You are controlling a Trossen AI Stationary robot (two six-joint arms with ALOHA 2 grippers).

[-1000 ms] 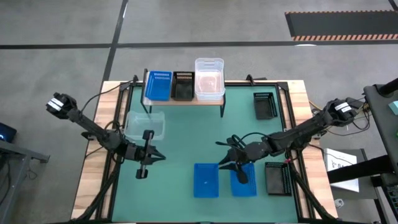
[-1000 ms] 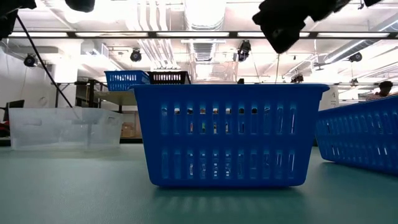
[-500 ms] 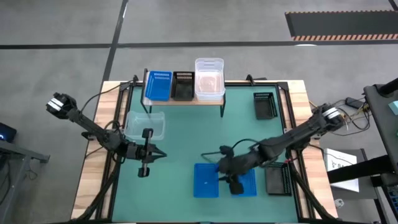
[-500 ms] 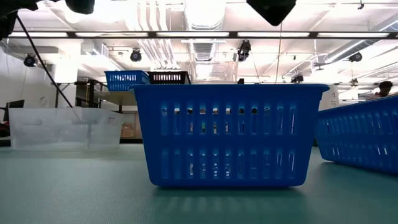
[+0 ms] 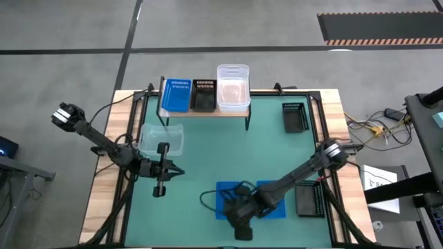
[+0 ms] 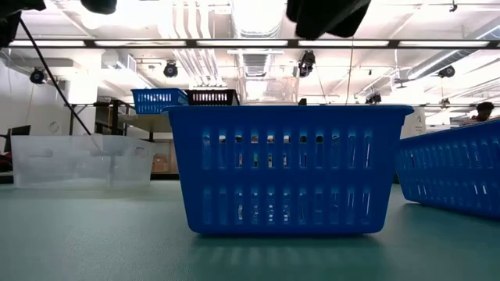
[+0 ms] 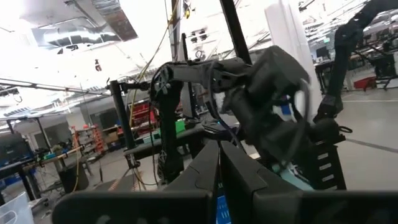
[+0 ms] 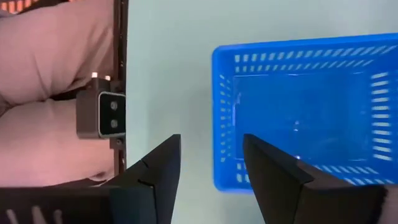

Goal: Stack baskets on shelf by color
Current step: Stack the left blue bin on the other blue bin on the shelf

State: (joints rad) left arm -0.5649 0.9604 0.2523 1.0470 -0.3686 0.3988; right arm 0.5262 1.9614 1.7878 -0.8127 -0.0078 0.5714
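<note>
Baskets sorted by color, three on the shelf (image 5: 208,111) and the rest on the bench (image 5: 208,162).
We see a blue basket (image 5: 176,95), a black basket (image 5: 203,95) and a clear basket (image 5: 233,88) side by side on the shelf. Our right tool (image 8: 208,163), fingers apart and empty, hangs over the near blue basket (image 5: 229,200), beside a second blue one (image 5: 275,200). Our left tool (image 5: 178,173), fingers together, waits near the clear basket on the bench (image 5: 162,139). Two black baskets (image 5: 295,117) (image 5: 309,198) lie at the right.
</note>
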